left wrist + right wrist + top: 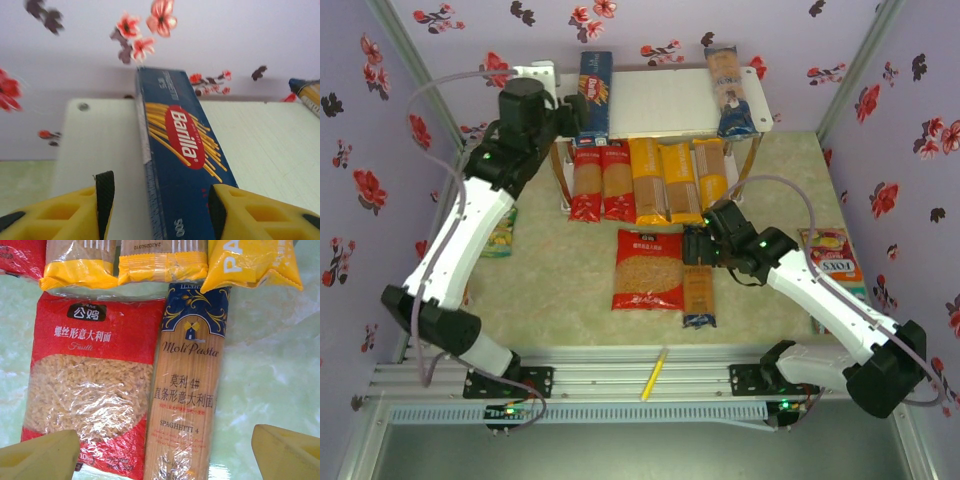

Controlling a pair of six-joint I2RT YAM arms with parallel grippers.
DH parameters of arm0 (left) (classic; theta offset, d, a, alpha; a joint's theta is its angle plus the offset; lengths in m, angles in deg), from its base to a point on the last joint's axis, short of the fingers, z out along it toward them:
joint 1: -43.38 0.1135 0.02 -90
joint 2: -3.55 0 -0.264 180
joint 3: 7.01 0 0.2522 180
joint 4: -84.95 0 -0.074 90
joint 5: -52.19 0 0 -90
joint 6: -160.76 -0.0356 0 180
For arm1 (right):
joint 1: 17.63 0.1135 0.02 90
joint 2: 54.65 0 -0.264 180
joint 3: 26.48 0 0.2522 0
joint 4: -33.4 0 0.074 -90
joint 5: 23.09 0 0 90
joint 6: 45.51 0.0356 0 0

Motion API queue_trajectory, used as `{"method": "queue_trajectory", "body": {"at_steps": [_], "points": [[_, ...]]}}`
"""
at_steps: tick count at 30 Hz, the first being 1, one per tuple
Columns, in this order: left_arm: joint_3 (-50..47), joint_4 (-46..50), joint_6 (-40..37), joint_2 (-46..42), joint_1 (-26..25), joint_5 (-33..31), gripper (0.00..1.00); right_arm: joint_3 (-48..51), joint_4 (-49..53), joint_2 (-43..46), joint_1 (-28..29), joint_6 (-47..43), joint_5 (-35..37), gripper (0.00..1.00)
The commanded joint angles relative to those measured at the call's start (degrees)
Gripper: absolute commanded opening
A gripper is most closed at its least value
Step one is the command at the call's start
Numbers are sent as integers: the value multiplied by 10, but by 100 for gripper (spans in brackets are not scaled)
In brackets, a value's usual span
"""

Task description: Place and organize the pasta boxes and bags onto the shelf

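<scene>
One blue box (176, 214), Barilla logo (185, 136) legible up close.

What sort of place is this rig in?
Probably a lab test cell dressed as a pantry: floral-papered walls boxing in the table, an aluminium rail at its near edge, a small white shelf holding pasta packs.

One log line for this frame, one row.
left end effector: open, near Barilla box on shelf | right end effector: open over Moli Pasta bag | red fusilli bag: on table
</scene>
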Motion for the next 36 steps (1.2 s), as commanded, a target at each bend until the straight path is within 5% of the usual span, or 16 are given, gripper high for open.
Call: {"method": "queue_trajectory", "body": {"at_steps": [1, 7, 17, 36], "points": [[-7, 27, -70, -77, 0, -41, 54, 7, 32, 2, -4, 22, 15, 90], [-155, 116, -53, -175, -18, -13, 53, 61, 47, 8, -5, 82, 8, 90], [-516, 37, 96, -341, -46, 16, 51, 148, -8, -9, 1, 151, -50, 90], [-591, -34, 127, -280, -52, 46, 51, 120, -99, -163, 4, 132, -54, 90]]}}
